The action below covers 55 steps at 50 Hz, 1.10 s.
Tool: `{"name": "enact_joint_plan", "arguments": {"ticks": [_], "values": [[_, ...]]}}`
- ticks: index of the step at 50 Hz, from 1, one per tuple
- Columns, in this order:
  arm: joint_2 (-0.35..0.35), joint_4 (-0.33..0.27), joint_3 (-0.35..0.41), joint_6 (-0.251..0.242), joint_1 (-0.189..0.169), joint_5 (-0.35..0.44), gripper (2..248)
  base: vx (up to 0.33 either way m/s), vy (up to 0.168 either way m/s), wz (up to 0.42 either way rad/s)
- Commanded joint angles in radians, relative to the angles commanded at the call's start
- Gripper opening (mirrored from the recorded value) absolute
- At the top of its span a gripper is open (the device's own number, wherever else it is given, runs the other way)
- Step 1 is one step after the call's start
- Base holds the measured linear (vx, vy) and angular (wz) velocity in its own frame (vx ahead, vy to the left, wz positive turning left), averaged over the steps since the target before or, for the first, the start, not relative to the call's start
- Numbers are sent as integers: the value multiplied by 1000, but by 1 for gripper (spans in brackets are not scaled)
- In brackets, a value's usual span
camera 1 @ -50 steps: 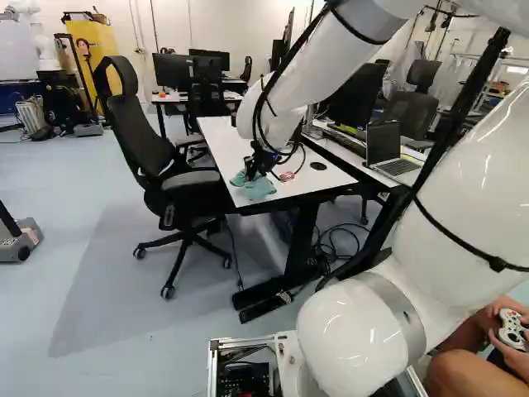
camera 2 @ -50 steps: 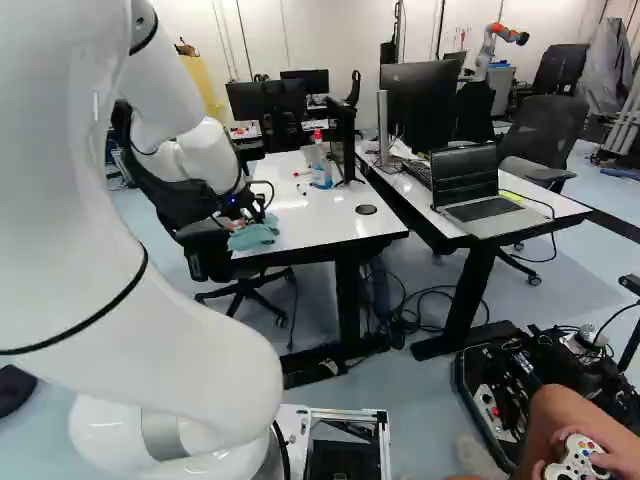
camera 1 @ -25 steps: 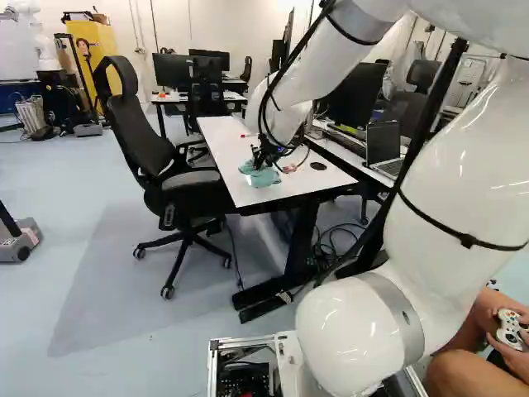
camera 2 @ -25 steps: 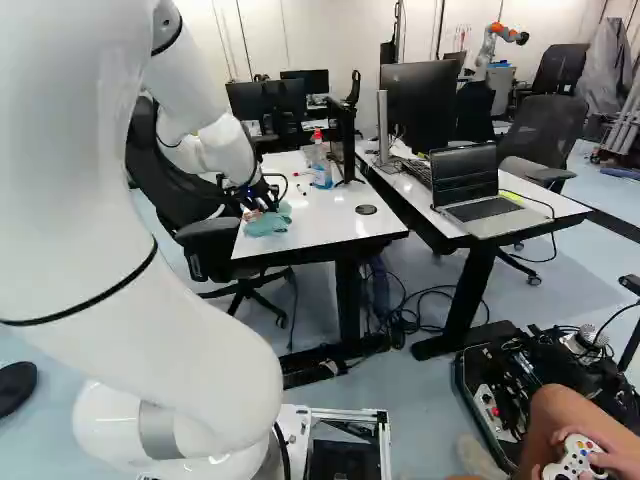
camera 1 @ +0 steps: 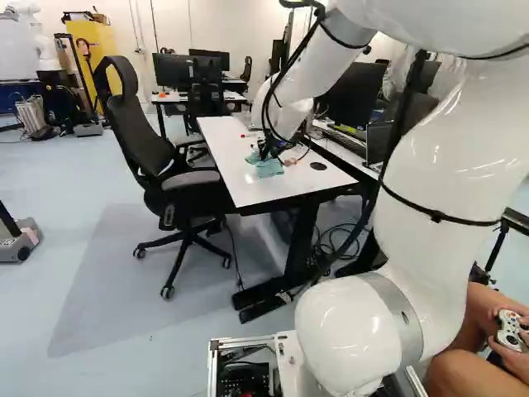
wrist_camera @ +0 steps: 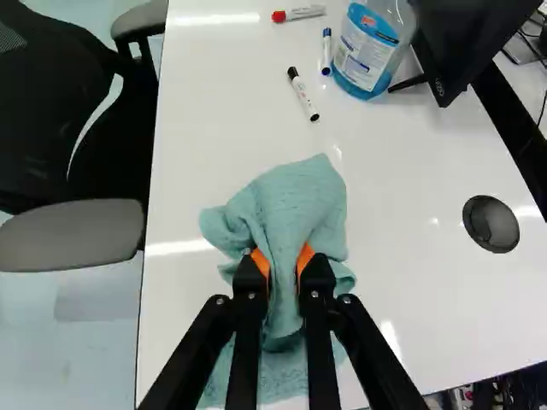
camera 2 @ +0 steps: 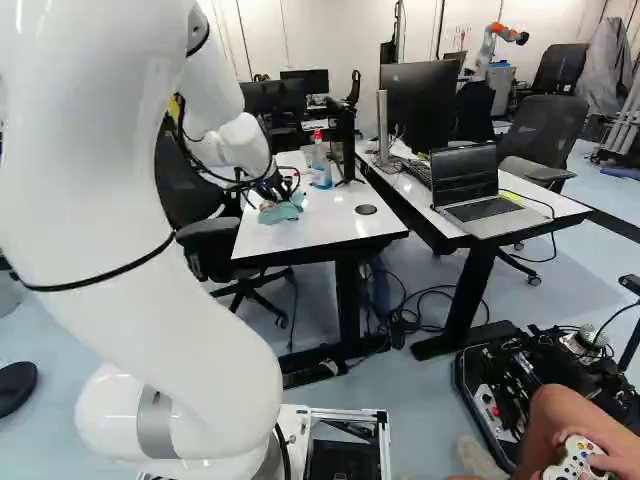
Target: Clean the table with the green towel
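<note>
In the left base view my gripper [camera 1: 269, 152] is low over the white table [camera 1: 240, 184], at the green towel [camera 1: 266, 168]. The right base view shows the towel [camera 2: 281, 208] near the table's chair-side edge. Seen from the wrist, the gripper [wrist_camera: 283, 260] is shut on the bunched towel [wrist_camera: 291, 201], its orange pads pressing a fold from both sides. The rest of the cloth spreads on the tabletop ahead of and beneath the fingers.
Ahead of the towel lie markers [wrist_camera: 303, 94] and a blue spray bottle [wrist_camera: 367, 51], with a monitor [wrist_camera: 470, 38] beside them. A black chair [camera 1: 153, 141] borders the table; a laptop [camera 2: 480, 190] stands on the neighbouring desk.
The arm has swung rightward and farther from the base, dragging the held towel across the tabletop away from the near left corner. The base has not moved.
</note>
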Motion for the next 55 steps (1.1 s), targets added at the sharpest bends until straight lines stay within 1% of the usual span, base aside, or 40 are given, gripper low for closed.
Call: {"name": "enact_joint_plan", "arguments": {"ticks": [9,15,35,46,55], "values": [[-59,0,-43,0,-20,39,53,0,0,0],[-86,0,-59,0,-28,66,53,0,0,0],[-140,0,-69,0,-29,134,53,0,0,0],[-174,0,-82,0,-37,185,53,0,0,0],[-206,0,-97,0,-41,209,53,0,0,0]]}}
